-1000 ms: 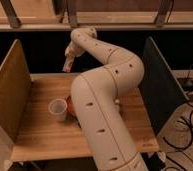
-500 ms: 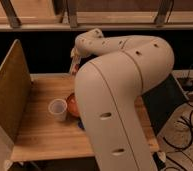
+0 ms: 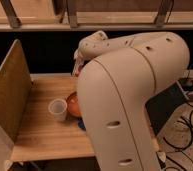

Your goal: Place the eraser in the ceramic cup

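- Arm [image 3: 125, 95]: cream-white, dotted with small dark oval holes, filling the right and near side.
- Gripper [image 3: 78, 67]: pale with a reddish tinge, over the table's far side, beyond the bowl.
- Ceramic cup [image 3: 58, 109]: plain white.
- Bowl [image 3: 72, 103]: orange.
- Scrap [image 3: 82, 125]: blue.
- Table [image 3: 40, 137]: light wood.
- Left panel [image 3: 10, 95]: tan, speckled.

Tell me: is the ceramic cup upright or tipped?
Upright: the ceramic cup has its open rim on top. The pincer hangs higher, farther back.
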`<act>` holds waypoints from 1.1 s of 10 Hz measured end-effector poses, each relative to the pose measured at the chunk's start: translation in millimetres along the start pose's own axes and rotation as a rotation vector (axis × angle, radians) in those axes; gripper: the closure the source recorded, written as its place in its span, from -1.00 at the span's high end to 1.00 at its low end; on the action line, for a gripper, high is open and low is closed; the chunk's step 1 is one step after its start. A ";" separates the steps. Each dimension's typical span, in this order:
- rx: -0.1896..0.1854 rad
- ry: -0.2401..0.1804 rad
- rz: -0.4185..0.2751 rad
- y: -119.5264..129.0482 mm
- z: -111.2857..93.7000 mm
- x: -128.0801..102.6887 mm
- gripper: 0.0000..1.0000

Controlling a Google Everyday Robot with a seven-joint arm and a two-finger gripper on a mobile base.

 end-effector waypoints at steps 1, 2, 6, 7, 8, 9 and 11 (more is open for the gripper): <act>-0.040 -0.011 -0.015 12.3 5.1 -1.4 -1.00; -0.079 -0.025 -0.034 23.6 7.9 -4.4 -1.00; -0.198 -0.075 -0.093 50.7 11.7 -14.8 -1.00; -0.231 -0.086 -0.119 60.5 10.3 -16.5 -1.00; -0.250 -0.093 -0.139 67.7 8.4 -17.5 -1.00; -0.272 -0.100 -0.169 76.8 4.9 -18.1 -1.00; -0.307 -0.121 -0.240 95.8 -9.3 -21.3 -1.00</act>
